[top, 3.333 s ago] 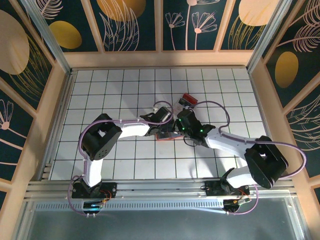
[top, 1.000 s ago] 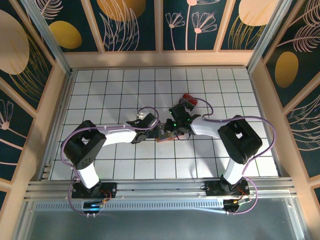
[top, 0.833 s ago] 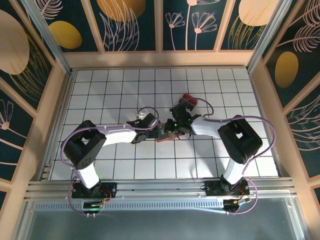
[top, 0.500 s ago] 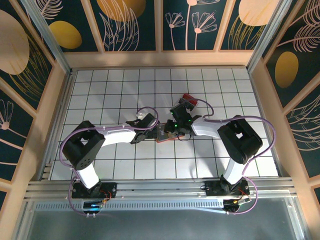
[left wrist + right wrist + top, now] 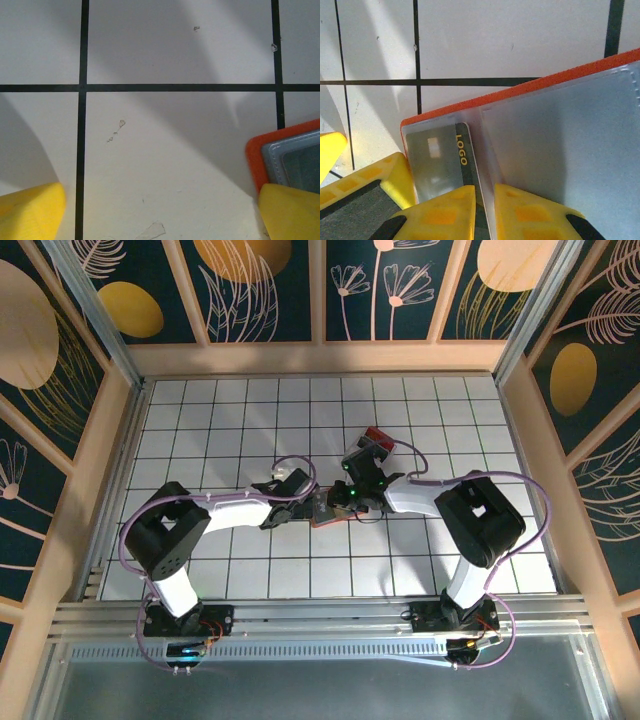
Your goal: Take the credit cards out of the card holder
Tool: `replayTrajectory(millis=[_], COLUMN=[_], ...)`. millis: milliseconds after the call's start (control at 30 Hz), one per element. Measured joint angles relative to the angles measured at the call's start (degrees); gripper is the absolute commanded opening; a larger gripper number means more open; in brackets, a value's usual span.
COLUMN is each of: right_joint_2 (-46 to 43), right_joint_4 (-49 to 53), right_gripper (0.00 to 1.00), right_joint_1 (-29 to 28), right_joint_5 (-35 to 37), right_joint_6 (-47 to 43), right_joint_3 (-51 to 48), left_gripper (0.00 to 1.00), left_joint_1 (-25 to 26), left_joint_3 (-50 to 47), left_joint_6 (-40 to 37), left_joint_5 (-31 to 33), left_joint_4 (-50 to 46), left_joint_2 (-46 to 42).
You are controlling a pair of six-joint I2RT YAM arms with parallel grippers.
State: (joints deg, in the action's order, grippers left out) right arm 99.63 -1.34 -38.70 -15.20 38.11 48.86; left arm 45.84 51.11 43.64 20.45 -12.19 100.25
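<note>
The right gripper (image 5: pixel 485 206) has its yellow fingers nearly closed, not yet pinching the dark edge of a credit card (image 5: pixel 440 160) printed "LOGO" in yellow. The card sits in a clear pocket of the open card holder (image 5: pixel 530 87), which lies flat on the white tiled table (image 5: pixel 230 430) between the arms. The left gripper (image 5: pixel 160 212) stands wide open, one fingertip at the holder's orange corner.

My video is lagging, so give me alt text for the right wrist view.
The right gripper is open slightly at the edge of a dark card marked LOGO, which sits in a clear pocket of the open orange-rimmed card holder on the white tiled table.
</note>
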Motion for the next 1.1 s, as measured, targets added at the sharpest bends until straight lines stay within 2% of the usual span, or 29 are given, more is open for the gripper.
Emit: replayTrajectory(millis=[533, 1100], right_joint_2=[-1.4, -1.4], right_joint_4=[-6.6, -18.1], right_gripper=[0.18, 0.15], right_joint_1=[2.0, 3.8], right_joint_5=[-7.0, -13.5], right_joint_6=[3.4, 10.3], right_joint_3=[-4.5, -8.2], left_gripper=[0.99, 0.99], left_joint_1=[-0.7, -0.9], left_joint_3=[0.8, 0.4], left_joint_6=[0.0, 0.0], left_joint_5=[0.8, 0.6], left_joint_4=[1.4, 2.2], left_joint_2=[1.1, 1.2])
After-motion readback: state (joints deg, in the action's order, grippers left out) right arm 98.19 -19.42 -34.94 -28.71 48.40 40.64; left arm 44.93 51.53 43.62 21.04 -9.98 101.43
